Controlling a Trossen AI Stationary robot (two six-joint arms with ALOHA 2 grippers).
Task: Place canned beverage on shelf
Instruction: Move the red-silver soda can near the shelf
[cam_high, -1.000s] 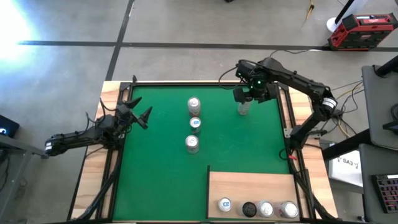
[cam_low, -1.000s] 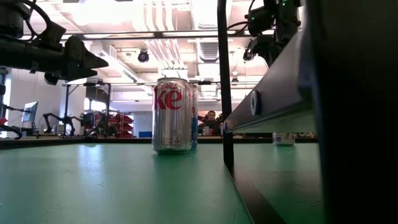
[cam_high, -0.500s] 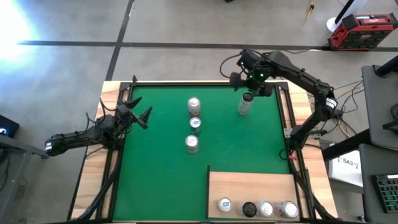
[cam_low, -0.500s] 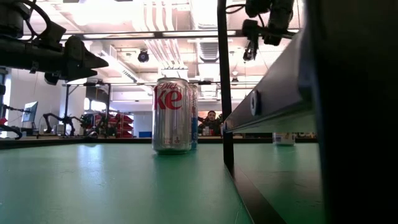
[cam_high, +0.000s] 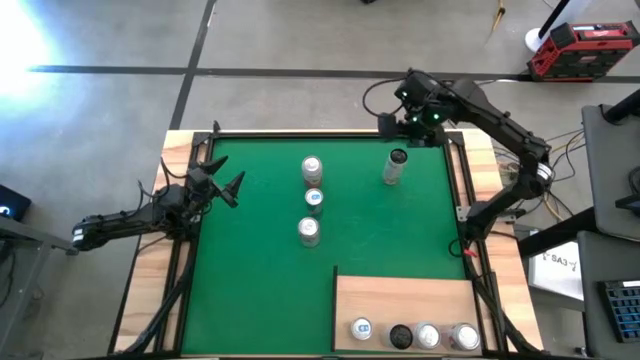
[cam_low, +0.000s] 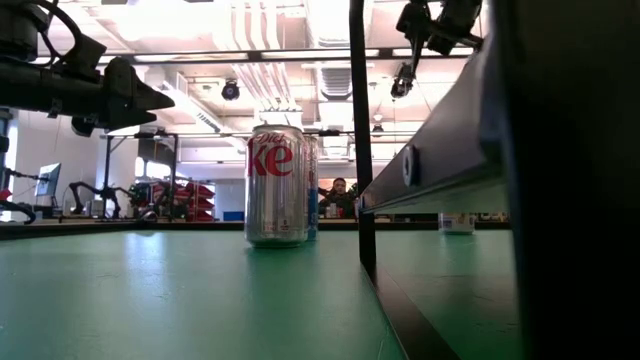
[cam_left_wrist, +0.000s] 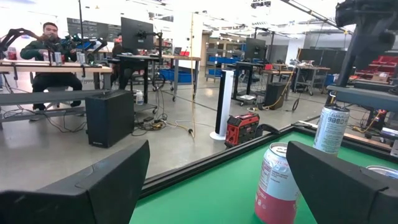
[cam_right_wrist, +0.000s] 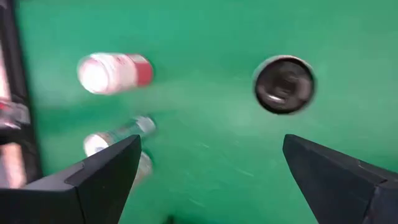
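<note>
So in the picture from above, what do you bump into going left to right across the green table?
Left gripper → the row of three cans → a single can → right gripper, up at the far edge.

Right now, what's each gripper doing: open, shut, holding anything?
Left gripper: open, empty, at the mat's left edge.
Right gripper: open, empty, above the far edge near the dark-topped can.

Right gripper (cam_high: 402, 128) raised over the far right side of the table, fingers spread wide, pointing down, left gripper (cam_high: 228, 186) at the left edge, level, fingers apart
</note>
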